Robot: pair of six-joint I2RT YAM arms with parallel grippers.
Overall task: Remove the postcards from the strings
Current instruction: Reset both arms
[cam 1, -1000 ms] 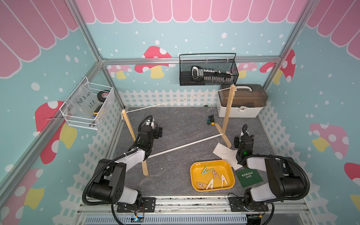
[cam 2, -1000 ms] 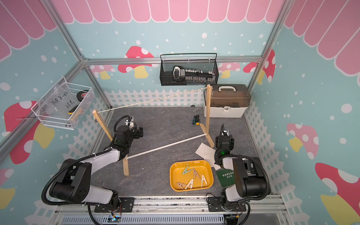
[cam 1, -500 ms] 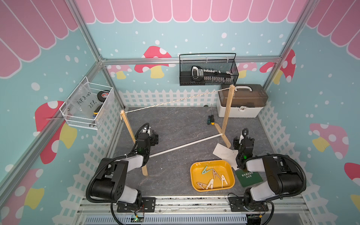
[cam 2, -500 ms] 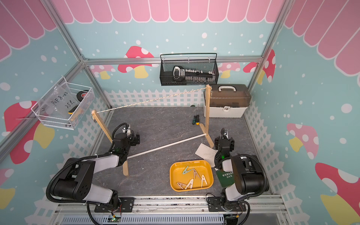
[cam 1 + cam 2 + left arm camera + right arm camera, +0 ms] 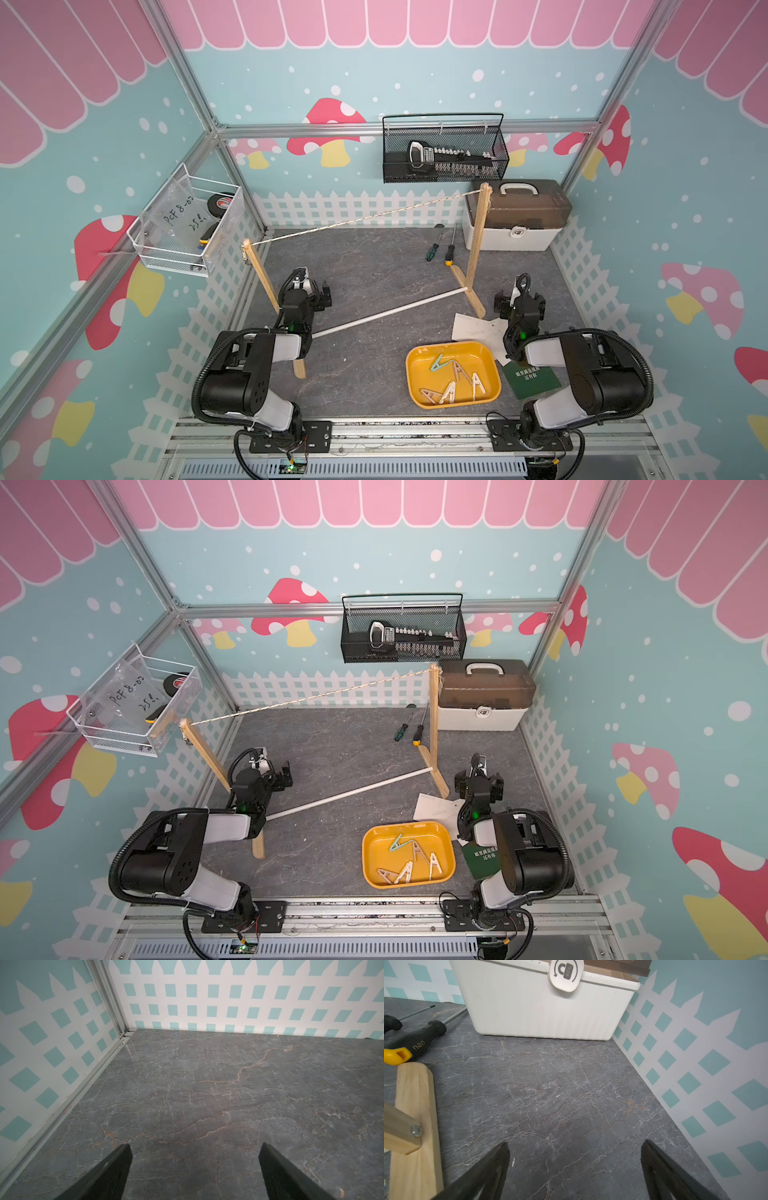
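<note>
Postcards (image 5: pixel 473 330) heaped on bench (image 5: pixel 374 270) just on the base side of right fingers (image 5: pixel 483 1174), spread, empty; string (image 5: pixel 365 216) bare; left fingers (image 5: pixel 108 1172) spread, well apart.

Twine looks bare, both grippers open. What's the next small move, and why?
Probably just pull the right gripper back to rest; nothing seems left to unclip. The twine carries no cards or pins, the postcards lie on the table beside the yellow tray, the clothespins sit in that tray, and both it and the left gripper are open and empty.
</note>
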